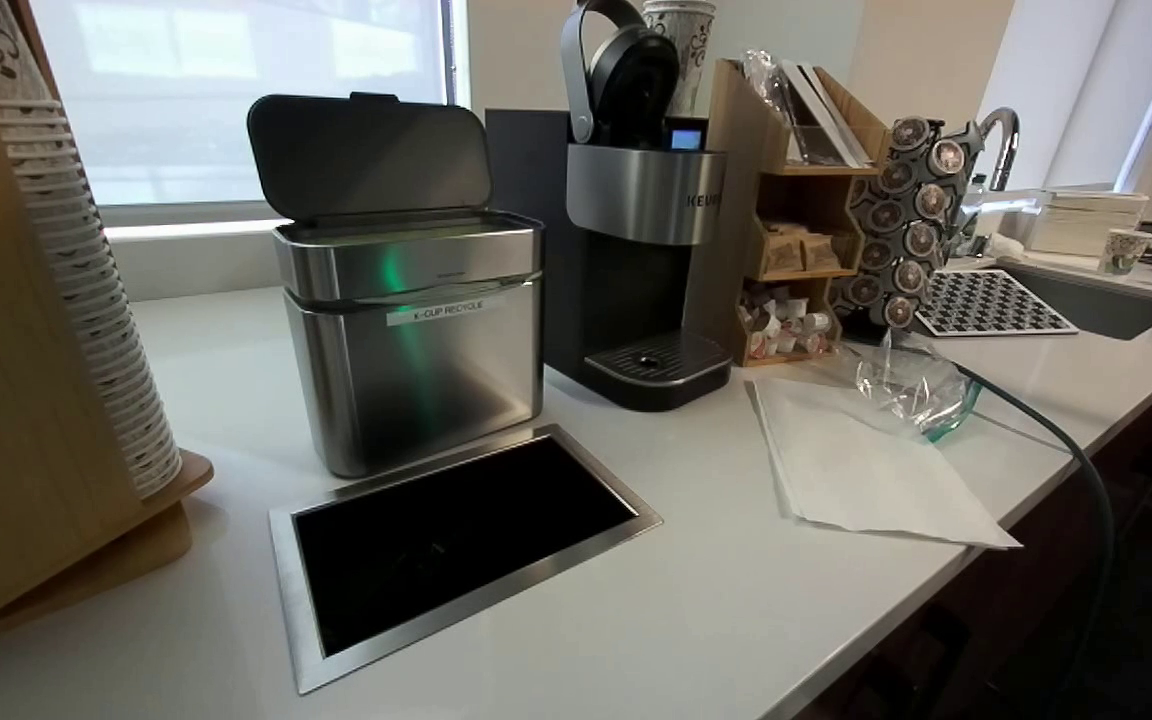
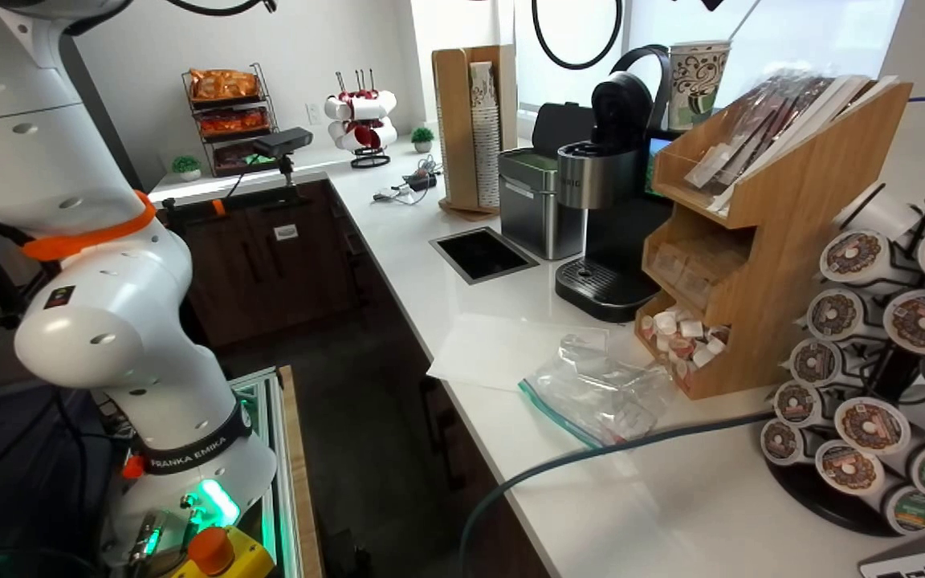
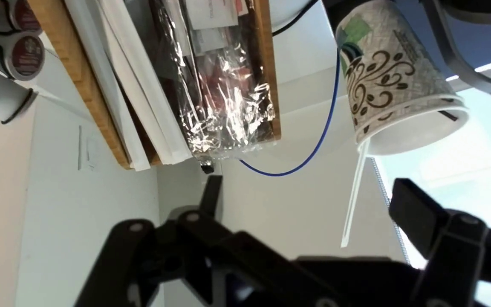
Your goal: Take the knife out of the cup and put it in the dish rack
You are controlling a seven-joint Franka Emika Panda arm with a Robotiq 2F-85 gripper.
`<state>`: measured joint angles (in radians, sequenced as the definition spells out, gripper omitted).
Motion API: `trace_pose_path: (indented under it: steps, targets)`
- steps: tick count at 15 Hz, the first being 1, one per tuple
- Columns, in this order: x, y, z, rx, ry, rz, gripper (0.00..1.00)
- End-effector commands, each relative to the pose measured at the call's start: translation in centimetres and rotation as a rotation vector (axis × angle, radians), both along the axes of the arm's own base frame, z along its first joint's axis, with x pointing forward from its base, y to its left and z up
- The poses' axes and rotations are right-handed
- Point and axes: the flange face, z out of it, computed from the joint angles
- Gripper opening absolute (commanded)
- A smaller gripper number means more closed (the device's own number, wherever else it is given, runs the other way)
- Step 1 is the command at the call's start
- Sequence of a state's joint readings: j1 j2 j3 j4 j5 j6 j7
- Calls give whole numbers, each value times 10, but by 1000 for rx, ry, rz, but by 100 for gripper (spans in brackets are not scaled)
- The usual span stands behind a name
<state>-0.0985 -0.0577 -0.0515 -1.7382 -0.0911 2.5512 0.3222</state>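
Observation:
A patterned paper cup [image 3: 392, 81] stands on top of the coffee maker. It also shows in both exterior views [image 1: 681, 50] [image 2: 697, 84]. A thin pale knife handle [image 3: 353, 196] sticks out of its mouth and shows as a thin line in an exterior view [image 2: 745, 18]. My gripper [image 3: 315, 198] is open and empty. In the wrist view, which stands upside down, the handle's end lies between the fingers, nearer the one on the picture's right, touching neither. A flat white-edged grid [image 1: 1001, 302] by the sink may be the dish rack; its corner shows in an exterior view [image 2: 924, 563].
The coffee maker [image 2: 603, 177] stands beside a wooden organizer [image 2: 824, 177] with wrapped utensils. A pod carousel [image 2: 896, 385] is beyond it. A metal bin [image 1: 416, 350] stands behind a counter opening [image 1: 466, 545]. Paper [image 1: 866, 460], a plastic bag [image 2: 599, 393] and a dark cable [image 2: 631, 445] lie on the counter.

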Motion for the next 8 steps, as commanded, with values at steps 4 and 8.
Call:
trace_pose_path:
  steps: [4,8]
  targets:
    - [33,12,-14,-18,-86,45,100]
    - [46,16,-23,-17,-119,50,100]
